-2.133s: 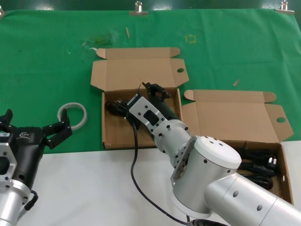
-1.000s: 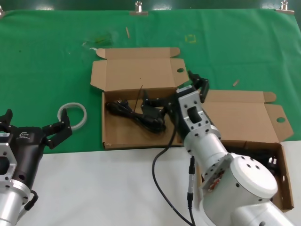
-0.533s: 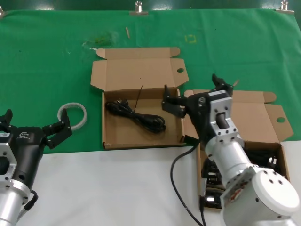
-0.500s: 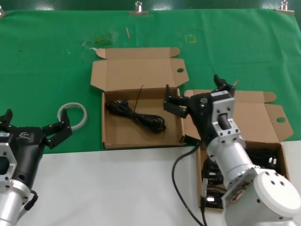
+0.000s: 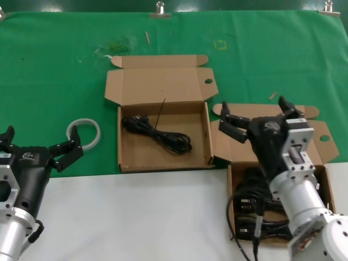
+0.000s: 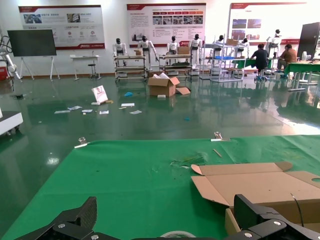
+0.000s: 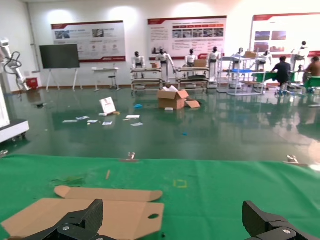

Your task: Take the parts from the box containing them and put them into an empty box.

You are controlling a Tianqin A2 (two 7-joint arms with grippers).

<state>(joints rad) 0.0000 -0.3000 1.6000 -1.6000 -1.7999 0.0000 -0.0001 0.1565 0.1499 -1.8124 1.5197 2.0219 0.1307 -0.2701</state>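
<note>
One black cord (image 5: 157, 135) lies loosely coiled inside the middle cardboard box (image 5: 163, 163), whose lid (image 7: 100, 210) stands open at the back. Several more cords (image 5: 250, 201) fill the box containing them (image 5: 321, 142) on the right, partly hidden under my right arm. My right gripper (image 5: 255, 115) hovers above that box's lid with its jaws wide apart and nothing between them; it shows the same way in the right wrist view (image 7: 172, 222). The left gripper (image 5: 38, 142) waits at the near left, open and empty, also seen in the left wrist view (image 6: 167, 222).
A white ring of tape (image 5: 84, 132) lies on the green cloth left of the middle box, just ahead of the left gripper, and shows as the tape ring (image 6: 175, 234) in the left wrist view. The green cloth ends at a white tabletop (image 5: 136, 217) close to me.
My right gripper left a cord in the middle box, then swung right, open and empty, to above the right box. The left arm stayed still.
</note>
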